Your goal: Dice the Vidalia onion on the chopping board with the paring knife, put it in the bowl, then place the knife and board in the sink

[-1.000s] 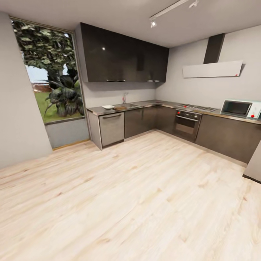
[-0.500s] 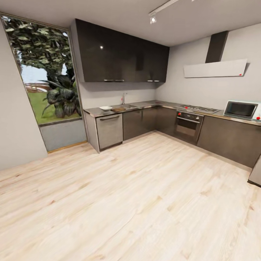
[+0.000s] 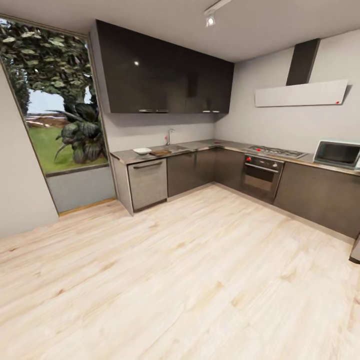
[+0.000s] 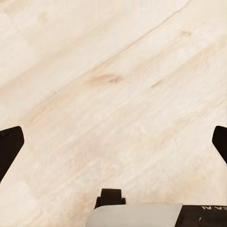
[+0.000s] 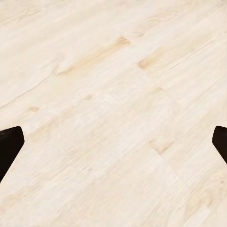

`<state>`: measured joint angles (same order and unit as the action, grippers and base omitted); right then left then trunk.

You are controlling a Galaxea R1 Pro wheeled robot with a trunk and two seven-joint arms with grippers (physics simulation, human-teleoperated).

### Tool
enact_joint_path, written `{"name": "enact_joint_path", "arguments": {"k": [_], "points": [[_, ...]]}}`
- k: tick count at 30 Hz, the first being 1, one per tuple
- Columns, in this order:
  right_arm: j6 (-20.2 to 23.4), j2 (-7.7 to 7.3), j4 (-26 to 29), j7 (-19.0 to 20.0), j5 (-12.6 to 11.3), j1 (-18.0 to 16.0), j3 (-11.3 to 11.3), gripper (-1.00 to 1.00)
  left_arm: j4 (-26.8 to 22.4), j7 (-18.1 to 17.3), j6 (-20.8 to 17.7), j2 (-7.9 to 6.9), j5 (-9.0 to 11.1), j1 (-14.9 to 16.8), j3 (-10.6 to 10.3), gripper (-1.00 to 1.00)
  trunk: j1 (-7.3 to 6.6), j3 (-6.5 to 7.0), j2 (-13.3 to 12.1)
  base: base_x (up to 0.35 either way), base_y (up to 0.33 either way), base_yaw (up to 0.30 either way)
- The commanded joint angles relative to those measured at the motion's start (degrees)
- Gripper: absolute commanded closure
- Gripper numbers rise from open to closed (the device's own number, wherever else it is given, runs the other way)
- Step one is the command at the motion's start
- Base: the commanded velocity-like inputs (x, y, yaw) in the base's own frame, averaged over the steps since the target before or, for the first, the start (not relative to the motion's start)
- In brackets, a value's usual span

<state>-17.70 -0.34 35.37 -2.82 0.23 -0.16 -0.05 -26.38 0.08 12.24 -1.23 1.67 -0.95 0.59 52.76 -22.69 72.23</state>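
pale wood floor [image 3: 200,280] before the distant countertop [image 3: 200,146], bowl [image 3: 142,150] beside chopping board [image 3: 161,152]; both grippers spread wide

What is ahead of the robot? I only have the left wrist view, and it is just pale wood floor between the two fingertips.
Observer: The head view looks across a wide floor to an L-shaped kitchen, and the countertop is far off.
Operator: Any task items on it?
Observer: A white bowl sits near the countertop's left end, with the chopping board between it and the sink.
Operator: And the other arm?
Observer: In the right wrist view the right gripper is open over the floor, with nothing between its fingers.
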Motion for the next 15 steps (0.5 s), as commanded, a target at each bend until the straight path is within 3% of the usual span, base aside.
{"name": "enact_joint_path", "arguments": {"k": [1,15], "points": [[-0.1,-0.01,0.0,-0.2,0.0,0.0,0.0,-1.00,-0.1,0.0,0.1,0.00,0.2,0.0,0.0,-1.00,0.04,-0.05,0.0,0.318,-0.079,0.000],[-0.1,-0.01,-0.3,-0.2,0.0,0.0,0.0,-1.00,-0.1,0.0,0.1,0.00,0.2,0.0,0.0,-1.00,0.04,-0.05,0.0,0.318,-0.081,0.000]]}}
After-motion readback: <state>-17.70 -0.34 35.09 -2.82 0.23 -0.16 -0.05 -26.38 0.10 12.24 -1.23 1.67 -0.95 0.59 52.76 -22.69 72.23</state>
